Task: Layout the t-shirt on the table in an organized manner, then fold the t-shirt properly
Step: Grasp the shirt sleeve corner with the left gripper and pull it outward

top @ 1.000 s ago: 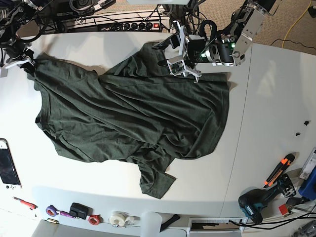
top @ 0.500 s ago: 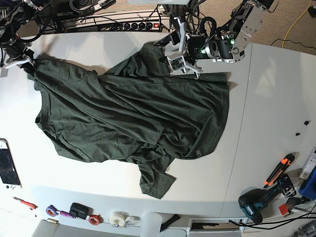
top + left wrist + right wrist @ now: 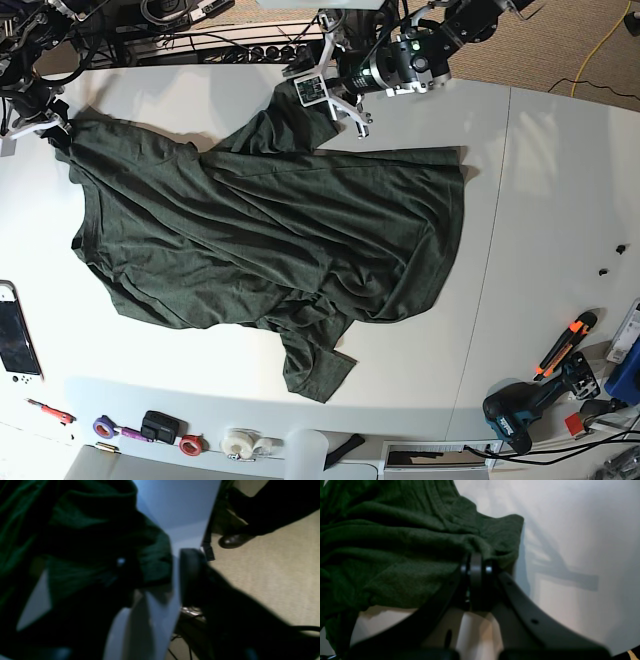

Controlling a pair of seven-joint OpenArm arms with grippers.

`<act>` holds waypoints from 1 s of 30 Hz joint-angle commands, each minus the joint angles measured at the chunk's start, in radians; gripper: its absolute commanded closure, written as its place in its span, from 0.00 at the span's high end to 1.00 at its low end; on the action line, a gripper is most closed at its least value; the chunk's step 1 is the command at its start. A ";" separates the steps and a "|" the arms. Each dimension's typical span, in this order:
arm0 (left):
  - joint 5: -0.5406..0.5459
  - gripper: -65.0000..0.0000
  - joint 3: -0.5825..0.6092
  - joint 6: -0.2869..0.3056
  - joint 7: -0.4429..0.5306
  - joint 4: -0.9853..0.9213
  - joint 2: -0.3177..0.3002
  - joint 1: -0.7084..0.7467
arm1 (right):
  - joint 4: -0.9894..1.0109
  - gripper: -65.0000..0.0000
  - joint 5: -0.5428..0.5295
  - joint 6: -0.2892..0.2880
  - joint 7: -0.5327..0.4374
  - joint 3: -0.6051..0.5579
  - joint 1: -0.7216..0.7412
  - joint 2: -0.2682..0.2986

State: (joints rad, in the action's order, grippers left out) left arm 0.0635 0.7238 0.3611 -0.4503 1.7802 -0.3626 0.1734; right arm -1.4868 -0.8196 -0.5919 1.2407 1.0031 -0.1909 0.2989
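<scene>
We found the right gripper (image 3: 476, 566) at the far left corner of the worktop (image 3: 560, 180), its jaws pressed together on a bunched corner of the t-shirt (image 3: 270, 230). In the right wrist view the dark fingers (image 3: 475, 572) met with green knit puckered over and between them, so the cloth was pinched there (the fabric rose in a small peak just past the tips). In the base view that gripper (image 3: 52, 118) sat at the shirt's upper left extremity, near the worktop's rounded corner.

The left gripper (image 3: 330, 95) was at the back edge of the worktop, at the shirt's uppermost part. Its wrist view was dark and blurred: we saw green cloth (image 3: 82, 530) close against one dark finger (image 3: 190, 575), with white worktop (image 3: 175, 505) showing between, and we could not tell whether the jaws were spread or closing on the fabric, nor whether anything was held.

The t-shirt lay spread across the left and middle of the worktop, wrinkled, with one short sleeve (image 3: 318, 368) pointing toward the near edge. A dark seam line (image 3: 490, 260) crossed the worktop to the right of the garment. Along the near edge lay tape rolls (image 3: 240, 443), and at the near right a drill (image 3: 520, 412).
</scene>
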 commanded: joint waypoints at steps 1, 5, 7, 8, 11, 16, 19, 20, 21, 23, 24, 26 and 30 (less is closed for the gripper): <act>-0.013 0.22 -0.002 -0.019 -0.005 0.013 -0.001 -0.002 | -0.016 0.00 -0.020 -0.002 -0.019 0.004 0.006 0.026; -0.053 0.00 -0.020 -0.055 -0.063 0.016 -0.006 -0.007 | -0.016 0.00 -0.021 -0.002 -0.023 0.004 0.006 0.026; -0.045 0.00 -0.029 -0.048 -0.083 0.035 -0.031 -0.007 | -0.016 0.00 -0.021 -0.002 -0.030 0.004 0.006 0.026; -0.037 0.00 -0.029 -0.047 -0.084 0.053 -0.053 -0.007 | -0.016 0.00 -0.021 -0.002 -0.034 0.004 0.006 0.026; 0.005 0.00 -0.029 -0.027 -0.095 0.126 -0.124 -0.004 | -0.016 0.00 -0.021 -0.002 -0.039 0.004 0.006 0.026; 0.018 0.00 -0.029 -0.039 -0.130 0.250 -0.218 0.007 | -0.016 0.00 -0.021 -0.002 -0.042 0.004 0.011 0.026; -0.001 0.00 -0.029 -0.050 -0.138 0.288 -0.250 0.036 | -0.016 0.00 -0.020 -0.002 -0.045 0.004 0.011 0.026; -0.018 0.00 -0.029 -0.050 -0.146 0.294 -0.258 0.048 | -0.016 0.00 -0.021 -0.002 -0.045 0.004 0.011 0.026; -0.035 0.00 -0.029 -0.051 -0.158 0.296 -0.265 0.060 | -0.016 0.00 -0.019 -0.002 -0.045 0.004 0.011 0.026; -0.064 0.00 -0.029 -0.051 -0.168 0.297 -0.284 0.080 | -0.016 0.00 -0.017 -0.002 -0.045 0.004 0.011 0.028; -0.065 0.00 -0.029 -0.051 -0.172 0.297 -0.296 0.088 | -0.016 0.00 -0.017 -0.002 -0.047 0.004 0.011 0.028; -0.064 0.00 -0.029 -0.051 -0.174 0.297 -0.323 0.098 | -0.016 0.00 -0.017 -0.002 -0.052 0.004 0.011 0.028; -0.073 0.00 -0.029 -0.076 -0.210 0.297 -0.373 0.110 | -0.016 0.00 -0.017 -0.002 -0.058 0.004 0.011 0.028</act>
State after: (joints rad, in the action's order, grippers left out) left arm -0.0002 0.6991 0.2863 -0.6506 2.0628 -0.7235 0.2802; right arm -1.4868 -0.8165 -0.5915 1.2098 1.0031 -0.1856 0.2993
